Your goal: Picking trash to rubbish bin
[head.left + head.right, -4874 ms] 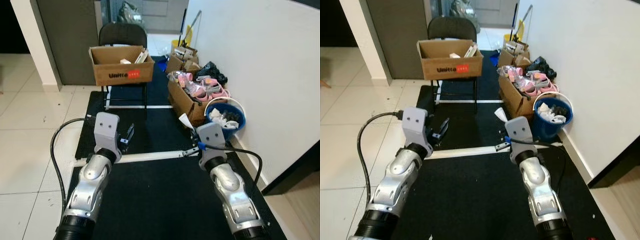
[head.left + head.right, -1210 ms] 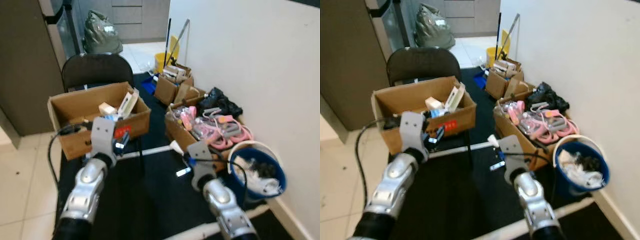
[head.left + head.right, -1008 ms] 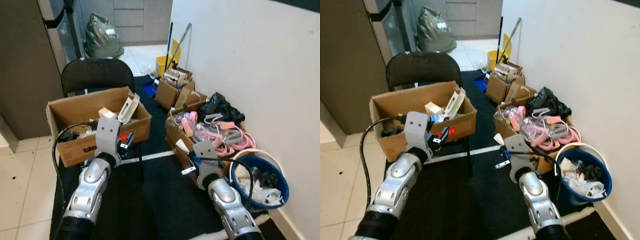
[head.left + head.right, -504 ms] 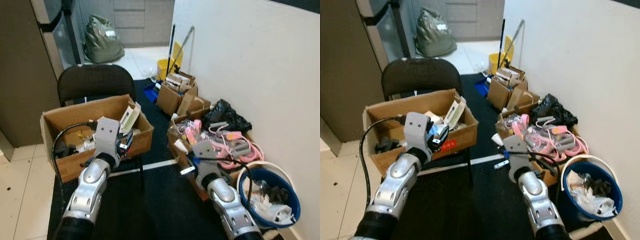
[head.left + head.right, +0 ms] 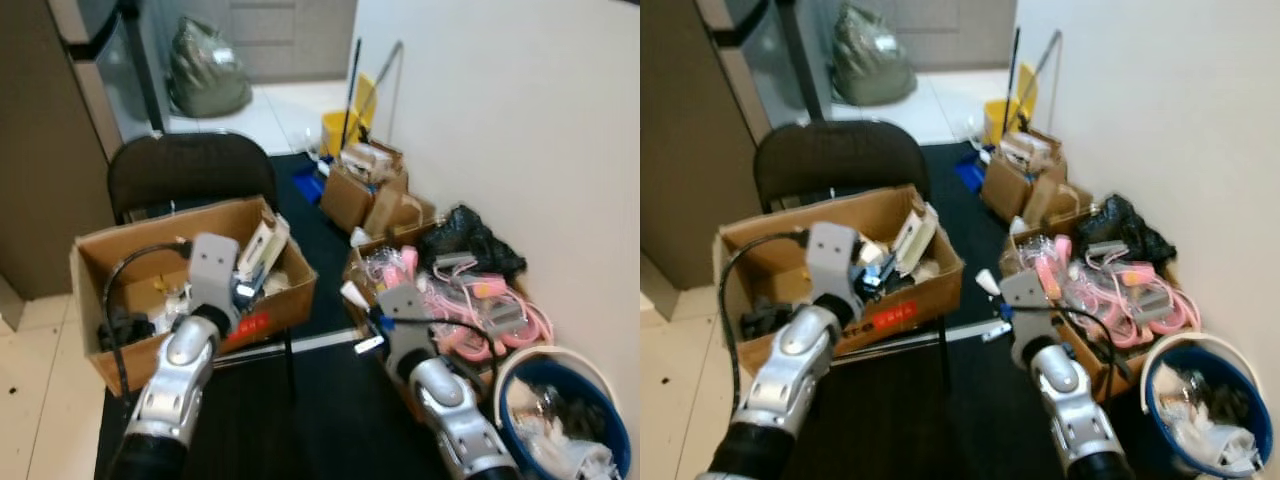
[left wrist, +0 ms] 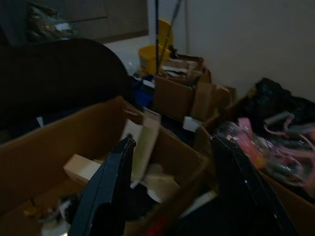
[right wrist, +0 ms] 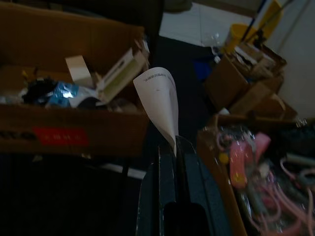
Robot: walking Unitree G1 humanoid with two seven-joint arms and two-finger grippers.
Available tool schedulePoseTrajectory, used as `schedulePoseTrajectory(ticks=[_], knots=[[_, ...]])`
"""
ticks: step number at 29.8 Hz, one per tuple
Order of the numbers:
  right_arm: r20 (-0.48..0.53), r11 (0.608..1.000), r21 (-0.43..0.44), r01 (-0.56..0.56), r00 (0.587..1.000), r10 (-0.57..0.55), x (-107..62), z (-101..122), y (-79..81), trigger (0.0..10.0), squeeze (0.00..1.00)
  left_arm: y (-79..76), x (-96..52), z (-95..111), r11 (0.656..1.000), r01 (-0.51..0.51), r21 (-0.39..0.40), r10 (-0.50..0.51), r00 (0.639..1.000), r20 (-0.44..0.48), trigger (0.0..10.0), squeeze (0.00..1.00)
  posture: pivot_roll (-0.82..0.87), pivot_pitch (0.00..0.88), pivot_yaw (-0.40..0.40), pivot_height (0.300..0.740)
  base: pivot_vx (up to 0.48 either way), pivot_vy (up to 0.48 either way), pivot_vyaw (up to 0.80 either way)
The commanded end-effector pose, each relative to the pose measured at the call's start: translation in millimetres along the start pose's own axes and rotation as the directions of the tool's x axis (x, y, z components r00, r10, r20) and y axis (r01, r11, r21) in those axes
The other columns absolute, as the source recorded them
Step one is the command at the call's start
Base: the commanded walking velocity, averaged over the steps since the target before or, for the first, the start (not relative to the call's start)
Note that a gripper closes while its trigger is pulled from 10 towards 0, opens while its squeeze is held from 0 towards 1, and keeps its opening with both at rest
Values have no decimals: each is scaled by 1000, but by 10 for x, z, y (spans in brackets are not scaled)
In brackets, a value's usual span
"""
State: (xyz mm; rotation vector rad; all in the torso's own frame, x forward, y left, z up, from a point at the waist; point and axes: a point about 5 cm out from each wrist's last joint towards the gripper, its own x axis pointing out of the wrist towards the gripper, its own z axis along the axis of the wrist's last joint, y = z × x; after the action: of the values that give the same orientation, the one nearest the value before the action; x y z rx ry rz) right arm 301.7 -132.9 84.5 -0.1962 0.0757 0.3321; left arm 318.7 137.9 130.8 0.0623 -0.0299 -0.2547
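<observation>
White paper scrap sits pinched in the right gripper.
It is held over the black mat, between the brown box on the chair and the blue bin by the wall. The left gripper stands wide above the box's edge.

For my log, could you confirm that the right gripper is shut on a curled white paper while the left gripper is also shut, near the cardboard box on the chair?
Not quite: the left gripper is open, fingers wide apart and empty, as the left wrist view shows. The rest holds: the right gripper is shut on the curled white paper, near the cardboard box on the chair.
</observation>
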Motion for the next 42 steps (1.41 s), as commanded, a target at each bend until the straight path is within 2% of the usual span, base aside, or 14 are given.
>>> schedulePoseTrajectory(ticks=[1,7,13,19,32,42], knots=[[-7,1000,17,-23,1000,23,-3,-29,61,10000,0,43,-33,-30,1000,-11,12,11,1000,-18,10000,0,-62,76,-28,740,375,0,0],[-2,999,13,-40,999,40,13,-15,81,10000,0,51,-35,-26,1000,-11,14,12,1000,-18,10000,0,-60,77,-27,740,375,0,0],[-23,993,-59,-102,995,100,28,-21,129,10000,0,41,-42,-20,1000,-10,14,10,1000,-16,10000,0,-59,78,-26,740,374,0,383],[-21,994,-57,-95,995,94,23,-29,136,10000,0,34,-43,-22,1000,-8,11,8,1000,-18,10000,0,-60,80,-26,740,370,0,800],[-17,996,-43,-78,997,78,9,-45,109,10000,0,18,-35,-22,1000,-5,4,6,1000,-16,10000,0,-64,68,-25,740,353,0,0],[-14,996,-47,-74,997,73,7,-53,101,10000,0,-15,-26,-29,1000,10,22,-9,1000,-21,10000,0,-64,53,-28,740,0,0,0]])
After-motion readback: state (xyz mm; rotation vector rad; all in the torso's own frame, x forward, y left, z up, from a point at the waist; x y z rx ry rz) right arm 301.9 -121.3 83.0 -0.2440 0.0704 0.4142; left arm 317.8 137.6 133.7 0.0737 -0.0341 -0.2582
